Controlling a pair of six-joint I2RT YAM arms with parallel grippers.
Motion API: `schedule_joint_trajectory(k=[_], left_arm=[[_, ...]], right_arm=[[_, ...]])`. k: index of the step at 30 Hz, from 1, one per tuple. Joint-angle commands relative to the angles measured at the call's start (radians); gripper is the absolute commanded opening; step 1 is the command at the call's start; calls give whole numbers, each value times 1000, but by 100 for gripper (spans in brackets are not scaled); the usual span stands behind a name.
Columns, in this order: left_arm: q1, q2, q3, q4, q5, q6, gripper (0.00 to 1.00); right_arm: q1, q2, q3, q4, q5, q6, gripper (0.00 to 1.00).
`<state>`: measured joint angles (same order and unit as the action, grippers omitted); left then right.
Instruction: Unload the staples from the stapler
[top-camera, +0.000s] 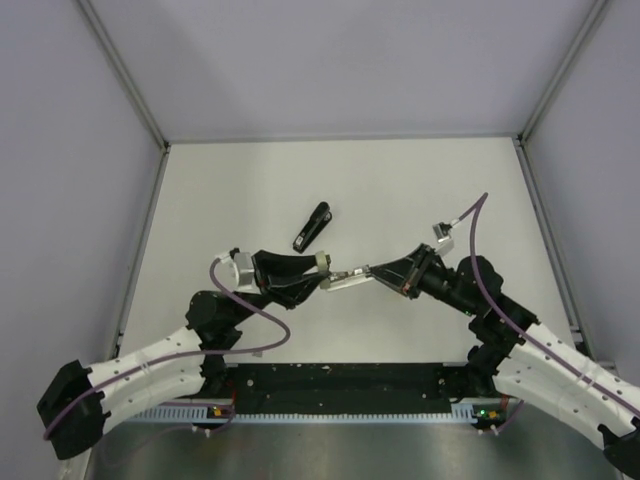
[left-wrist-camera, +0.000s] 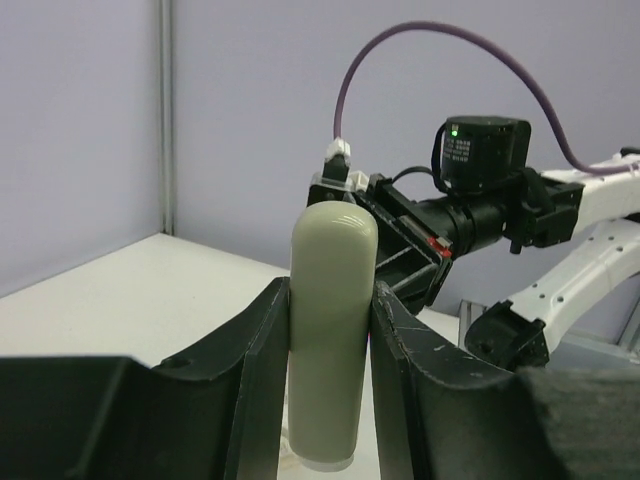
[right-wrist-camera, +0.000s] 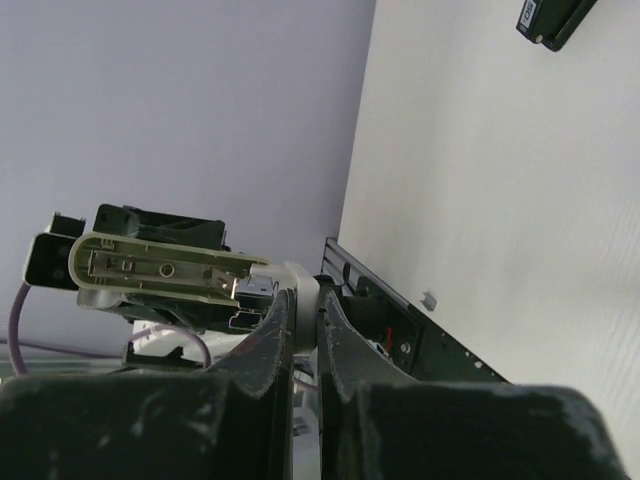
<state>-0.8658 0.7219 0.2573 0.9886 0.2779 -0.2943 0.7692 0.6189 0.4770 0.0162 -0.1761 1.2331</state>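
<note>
1. The black fingers (right-wrist-camera: 262, 350) of your right gripper (right-wrist-camera: 305, 298) are pressed almost together. They pinch a small pale piece (right-wrist-camera: 300, 285) that juts from one end of a bar. Whether it is plastic or metal is hard to tell.
2. That bar is a short, rounded grey-green bar (left-wrist-camera: 335, 240) of plastic. The right wrist view shows a metal channel along its open face. Your left gripper (left-wrist-camera: 330, 290) clamps it across the middle, fingers narrowed onto its two sides.
3. The two grippers meet tip to tip above the table, the arms forming a shallow arch.
4. The step in hand looks like drawing the pale piece out of that channel. Pull straight along the bar's length, hold the left grip firm, and do not twist. A sideways tug would likely jam the piece or lever the bar loose.
5. The slim black stapler (top-camera: 312, 226), with a pale glint at one end, lies flat on the white table (top-camera: 420, 180). It is just beyond the left gripper, and neither gripper touches it.
6. A purple cable (top-camera: 470, 225) arcs over the right wrist; mind it when pulling back.
7. A tiny grey fleck (right-wrist-camera: 428, 298) lies near the table's front edge; you cannot tell what it is.
8. The way to the black stapler looks open.
</note>
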Motion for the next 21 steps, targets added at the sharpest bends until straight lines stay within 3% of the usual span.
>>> schedule_joint_trajectory(k=[1, 7, 21], left_arm=[[2, 69, 2, 339, -82, -80, 0], [2, 158, 17, 510, -101, -100, 0], [2, 134, 85, 573, -117, -65, 0]], right_arm=[[1, -19, -11, 56, -5, 19, 0], [1, -39, -34, 103, -10, 55, 0], [2, -97, -98, 160, 13, 106, 0]])
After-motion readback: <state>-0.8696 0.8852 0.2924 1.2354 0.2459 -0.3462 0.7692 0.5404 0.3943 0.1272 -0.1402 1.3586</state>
